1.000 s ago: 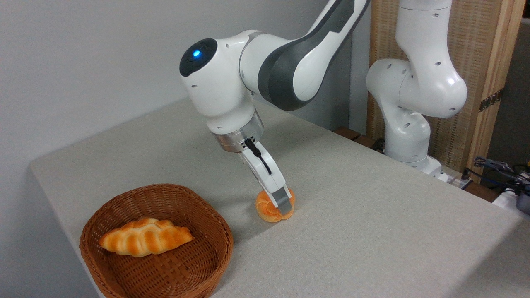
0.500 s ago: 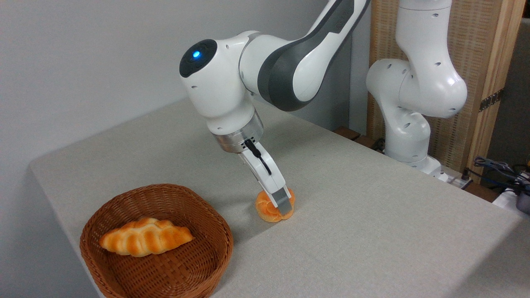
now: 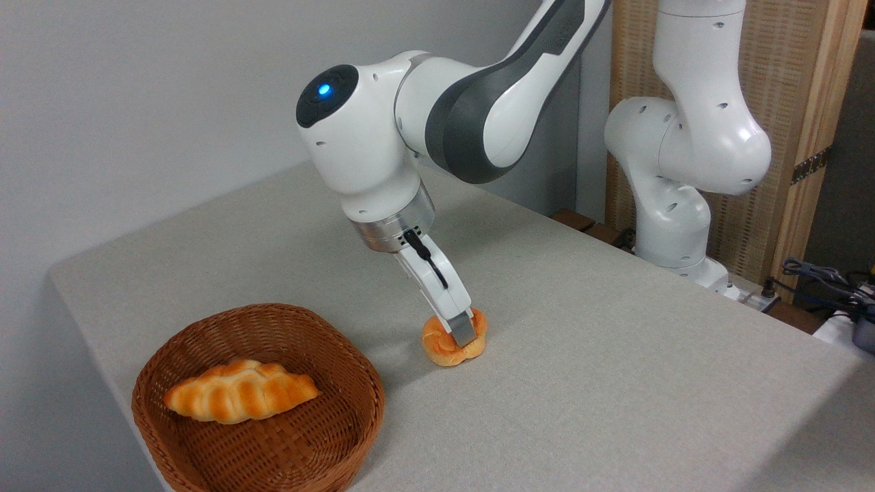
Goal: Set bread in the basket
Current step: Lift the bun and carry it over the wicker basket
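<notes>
While the tool (image 3: 462,336) is clenched on the bread (image 3: 453,345), the basket (image 3: 205,424) is seen at eight o'clock on the grey worktop (image 3: 601,355).

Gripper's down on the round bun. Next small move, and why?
Probably a short straight lift. The gripper looks closed on the bun, which sits on the table right of the basket. The basket's rim stands above the tabletop, so the bun likely needs height before moving left; the long loaf fills the left part.
</notes>
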### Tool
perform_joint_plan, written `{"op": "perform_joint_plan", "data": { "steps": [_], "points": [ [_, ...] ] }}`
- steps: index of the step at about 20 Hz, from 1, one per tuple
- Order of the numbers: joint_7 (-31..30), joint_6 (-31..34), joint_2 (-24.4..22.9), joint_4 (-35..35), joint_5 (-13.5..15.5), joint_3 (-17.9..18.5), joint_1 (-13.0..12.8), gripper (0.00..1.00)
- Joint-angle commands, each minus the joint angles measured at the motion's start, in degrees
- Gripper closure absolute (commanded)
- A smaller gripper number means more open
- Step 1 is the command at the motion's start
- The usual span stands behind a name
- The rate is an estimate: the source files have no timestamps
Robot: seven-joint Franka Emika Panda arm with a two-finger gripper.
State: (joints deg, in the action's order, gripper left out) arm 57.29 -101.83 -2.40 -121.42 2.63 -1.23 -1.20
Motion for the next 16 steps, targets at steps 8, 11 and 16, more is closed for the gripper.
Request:
{"op": "perform_joint_plan", "data": {
  "steps": [8, 11, 16],
  "points": [
    [0.63, -0.30, -1.03, 9.61, 0.19, 0.79, -0.03, 0.52],
    [0.71, -0.74, -0.51, 11.72, 0.62, 1.05, 0.32, 0.52],
    [0.45, -4.42, 2.48, 16.56, 3.00, 1.31, 0.41, 0.42]
  ]
}}
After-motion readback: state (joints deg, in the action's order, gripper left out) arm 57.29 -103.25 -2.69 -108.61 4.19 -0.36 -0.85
